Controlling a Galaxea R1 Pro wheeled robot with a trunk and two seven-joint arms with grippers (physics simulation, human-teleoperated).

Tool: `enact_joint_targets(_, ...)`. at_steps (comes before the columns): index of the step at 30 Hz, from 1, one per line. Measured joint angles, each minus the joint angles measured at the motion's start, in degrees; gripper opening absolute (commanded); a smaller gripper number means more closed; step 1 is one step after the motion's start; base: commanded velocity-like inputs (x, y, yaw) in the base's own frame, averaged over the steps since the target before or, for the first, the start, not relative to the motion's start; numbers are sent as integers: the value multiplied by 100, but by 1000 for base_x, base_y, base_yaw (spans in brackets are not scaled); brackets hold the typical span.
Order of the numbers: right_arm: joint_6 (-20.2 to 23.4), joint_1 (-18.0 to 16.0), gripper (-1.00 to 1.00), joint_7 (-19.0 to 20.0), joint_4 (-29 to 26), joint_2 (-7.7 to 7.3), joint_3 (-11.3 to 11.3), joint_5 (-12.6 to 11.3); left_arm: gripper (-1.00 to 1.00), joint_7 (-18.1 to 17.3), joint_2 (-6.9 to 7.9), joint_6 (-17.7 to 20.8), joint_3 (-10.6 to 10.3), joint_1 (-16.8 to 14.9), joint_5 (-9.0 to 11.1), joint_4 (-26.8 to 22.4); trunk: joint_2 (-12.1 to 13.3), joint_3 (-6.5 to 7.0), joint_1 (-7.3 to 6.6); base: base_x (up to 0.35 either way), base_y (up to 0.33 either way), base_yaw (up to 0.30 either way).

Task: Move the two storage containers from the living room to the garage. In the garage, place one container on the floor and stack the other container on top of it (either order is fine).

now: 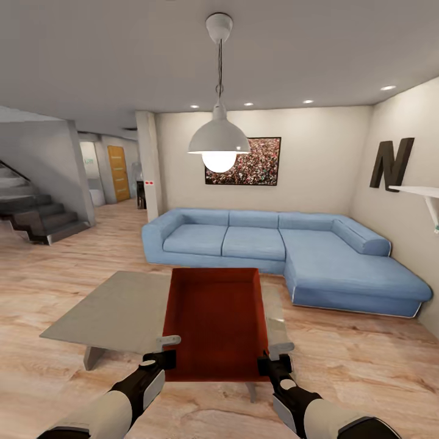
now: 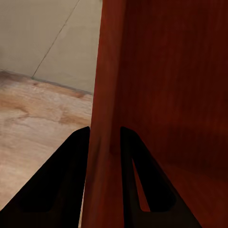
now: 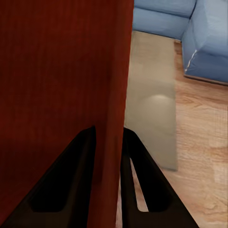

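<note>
One orange-red storage container (image 1: pixel 214 320) is held in front of the robot by both arms, above the near right part of a low grey worktop (image 1: pixel 116 314) in the living room; whether its base touches the worktop cannot be told from the head view. The left gripper (image 1: pixel 166 349) is at the container's near left corner, the right gripper (image 1: pixel 275 356) at its near right corner. In the left wrist view the two dark fingers (image 2: pixel 64 190) sit one on each side of the container's wall (image 2: pixel 107 118), closed onto it, with wood-plank floor (image 2: pixel 42 123) and the grey worktop surface beyond. In the right wrist view the fingers (image 3: pixel 71 185) likewise straddle the container wall (image 3: pixel 114 95) and pinch it, one finger inside, one outside; the worktop (image 3: pixel 152 99) and the sofa base lie past it. The container is open-topped, its long axis pointing away from the robot toward a blue corner sofa (image 1: pixel 286 253). The sofa stands against the far off-white wall, well apart from the container. A white pendant lamp (image 1: pixel 218 143) hangs ahead, in front of a framed picture (image 1: pixel 256 161) on that wall. A dark letter N (image 1: pixel 390 163) is mounted on the right wall above a white shelf (image 1: pixel 421 192). Dark stairs (image 1: pixel 36 213) rise at far left, with a wooden door (image 1: pixel 118 174) down the hallway beyond them.
</note>
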Motion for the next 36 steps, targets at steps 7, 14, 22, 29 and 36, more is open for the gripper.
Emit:
enact_joint_targets(7, 0, 0, -100, 1, 0, -1, -2, 2, -100, 1, -1, 0, 0, 0, 0, 0, 0, 0, 0, 0, 0, 300)
enact_joint_targets(14, 1, 0, -100, 0, 0, 0, -2, 3, -100, 0, 0, 0, 1, 0, 0, 1, 0, 0, 0, 0, 0, 300)
enact_joint_targets(22, 0, 0, -100, 0, 0, 0, -1, 1, -100, 0, 0, 0, -1, 0, 0, 0, 0, 0, 0, 0, 0, 300)
enact_joint_targets(29, 0, 0, -100, 0, 0, 0, -3, 3, -100, 0, 0, 0, 0, 0, 0, 0, 0, 0, 0, 0, 0, 300)
enact_joint_targets(36, 0, 0, -100, 0, 0, 0, -4, 4, -100, 0, 0, 0, 0, 0, 0, 0, 0, 0, 0, 0, 0, 300)
